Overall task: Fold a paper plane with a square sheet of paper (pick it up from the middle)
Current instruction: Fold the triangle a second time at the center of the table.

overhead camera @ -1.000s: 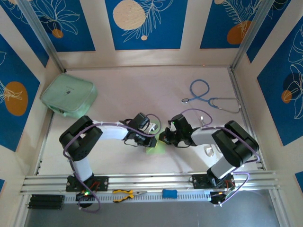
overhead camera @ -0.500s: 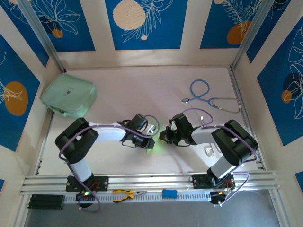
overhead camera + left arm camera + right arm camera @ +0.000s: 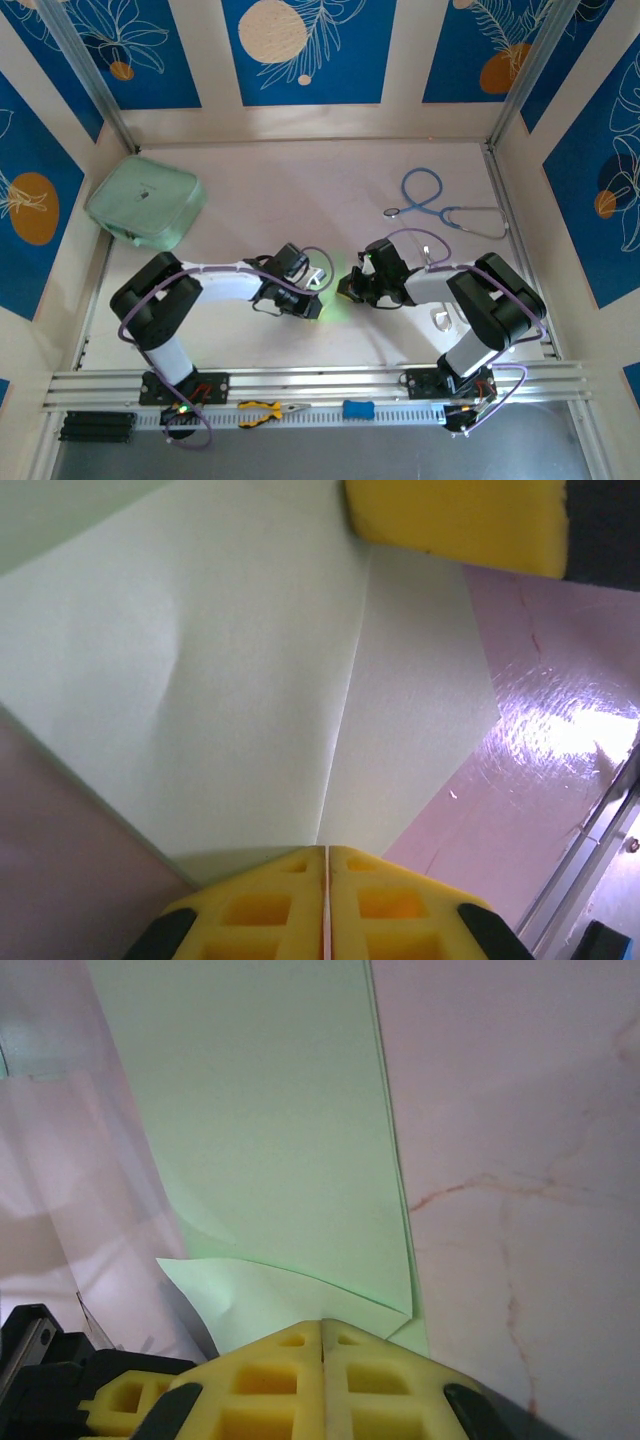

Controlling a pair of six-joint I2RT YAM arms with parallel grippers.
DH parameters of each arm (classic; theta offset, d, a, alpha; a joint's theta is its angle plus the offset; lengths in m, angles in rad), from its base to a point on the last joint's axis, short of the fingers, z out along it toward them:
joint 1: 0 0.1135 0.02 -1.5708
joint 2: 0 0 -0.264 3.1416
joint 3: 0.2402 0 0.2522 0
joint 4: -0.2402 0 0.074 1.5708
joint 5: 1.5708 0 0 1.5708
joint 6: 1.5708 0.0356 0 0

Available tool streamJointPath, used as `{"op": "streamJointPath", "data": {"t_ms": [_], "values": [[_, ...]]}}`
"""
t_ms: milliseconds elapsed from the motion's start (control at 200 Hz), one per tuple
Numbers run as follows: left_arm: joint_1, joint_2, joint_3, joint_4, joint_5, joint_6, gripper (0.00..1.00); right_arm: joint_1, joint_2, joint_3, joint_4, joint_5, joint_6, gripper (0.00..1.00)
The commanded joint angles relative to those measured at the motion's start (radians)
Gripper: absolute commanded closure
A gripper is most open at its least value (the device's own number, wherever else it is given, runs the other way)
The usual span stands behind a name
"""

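The left gripper (image 3: 326, 880) has its yellow pads slightly apart, and the centre crease of the square sheet of paper (image 3: 230, 680) runs straight into the gap between them. The right gripper (image 3: 323, 1345) is closed tight on an edge of the sheet (image 3: 270, 1130), where a small curled flap slips behind the pads. One of its pads (image 3: 450, 520) shows at the top of the left wrist view, cut off by the frame.

The paper is thin, light green and smooth, with one sharp fold line and a soft dent. From above it is only a faint green glow (image 3: 335, 303) between the two wrists, its outline lost under them, near the table's (image 3: 300, 190) near edge.

The table is pale pink, glossy and faintly veined. A mint-green zip pouch (image 3: 146, 205) sits at its far left corner, a blue stethoscope (image 3: 440, 205) toward the far right. Blue panels with leaf drawings line the walls.
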Motion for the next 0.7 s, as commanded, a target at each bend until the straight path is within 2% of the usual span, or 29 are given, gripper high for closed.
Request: {"op": "streamJointPath", "data": {"t_ms": [0,140,260,415,695], "values": [[0.008,-0.046,0.014,0.003,-0.009,-0.004,0.88,-0.012,0.027,-0.026,-0.089,0.049,-0.010,1.00],[0.008,-0.021,0.075,0.047,0.001,-0.016,0.86,-0.012,0.029,-0.024,-0.089,0.045,-0.010,1.00],[0.009,0.034,0.118,0.015,-0.010,-0.001,0.86,-0.012,0.026,-0.021,-0.093,0.045,-0.012,1.00],[0.008,0.094,0.092,0.050,0.027,-0.016,0.85,-0.013,0.027,-0.023,-0.093,0.047,-0.012,1.00],[0.008,0.074,0.021,-0.025,-0.015,-0.010,0.86,-0.017,0.032,-0.024,-0.101,0.049,-0.014,1.00]]}}
